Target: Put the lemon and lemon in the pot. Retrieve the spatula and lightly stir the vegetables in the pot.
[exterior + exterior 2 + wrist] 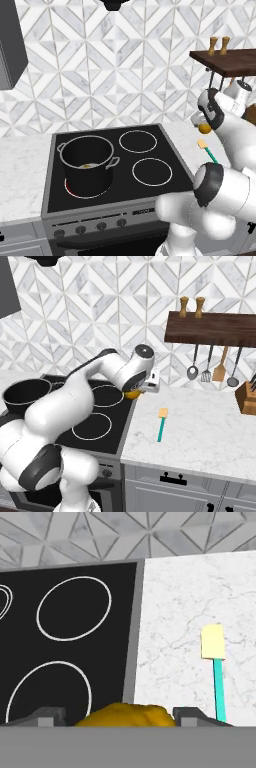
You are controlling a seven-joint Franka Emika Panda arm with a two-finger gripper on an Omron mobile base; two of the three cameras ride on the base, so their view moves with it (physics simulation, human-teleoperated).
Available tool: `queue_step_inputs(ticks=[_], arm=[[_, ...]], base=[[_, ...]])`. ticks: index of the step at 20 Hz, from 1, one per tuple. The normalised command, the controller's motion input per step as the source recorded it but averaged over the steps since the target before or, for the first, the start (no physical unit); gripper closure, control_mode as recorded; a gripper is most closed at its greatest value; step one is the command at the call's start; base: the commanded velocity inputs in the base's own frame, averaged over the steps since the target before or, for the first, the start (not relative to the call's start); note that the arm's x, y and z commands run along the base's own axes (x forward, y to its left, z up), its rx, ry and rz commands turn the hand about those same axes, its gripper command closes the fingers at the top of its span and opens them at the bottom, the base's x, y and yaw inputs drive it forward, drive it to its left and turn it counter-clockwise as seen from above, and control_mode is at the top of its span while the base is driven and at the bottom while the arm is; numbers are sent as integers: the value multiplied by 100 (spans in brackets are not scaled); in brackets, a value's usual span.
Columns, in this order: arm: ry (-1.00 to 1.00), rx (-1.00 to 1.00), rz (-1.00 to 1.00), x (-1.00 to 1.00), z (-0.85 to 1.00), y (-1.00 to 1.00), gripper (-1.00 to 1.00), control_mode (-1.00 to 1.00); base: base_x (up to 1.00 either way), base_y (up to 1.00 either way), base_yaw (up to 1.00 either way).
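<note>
The black pot (pixel 75 172) stands on the cooktop's front-left burner, and a yellow lemon (pixel 86 166) lies at its bottom. The pot (pixel 25 393) also shows at the left in the right base view. My gripper (pixel 204 125) (pixel 132 391) (pixel 120 714) hovers over the seam between stove and counter, shut on the other lemon (pixel 205 128) (pixel 131 394) (pixel 125 716), which fills the gap between the fingertips (pixel 47 716). The spatula (pixel 206 150) (pixel 161 426) (pixel 217 677), with a teal-green handle and pale yellow blade, lies flat on the marble counter just right of the gripper.
A dark wooden shelf (pixel 210 328) on the wall carries two shakers, with ladles and a wooden turner hanging below. A knife block (pixel 247 396) stands at the far right. Three other burners ring the cooktop (pixel 150 171). My own arm crosses the stove's front.
</note>
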Motion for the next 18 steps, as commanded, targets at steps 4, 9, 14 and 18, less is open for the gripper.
queue_step_inputs(ticks=[4, 9, 14, 18], arm=[[0, 0, 2, -33, 17, 100, 100, -100], [0, 0, 4, -12, 18, 100, 100, -100], [0, 0, 3, -1, 34, 100, 100, -100], [0, 0, 2, 0, 30, 100, 100, -100]], base=[[0, 0, 0], [0, 0, 0], [0, 0, 0], [0, 0, 0]])
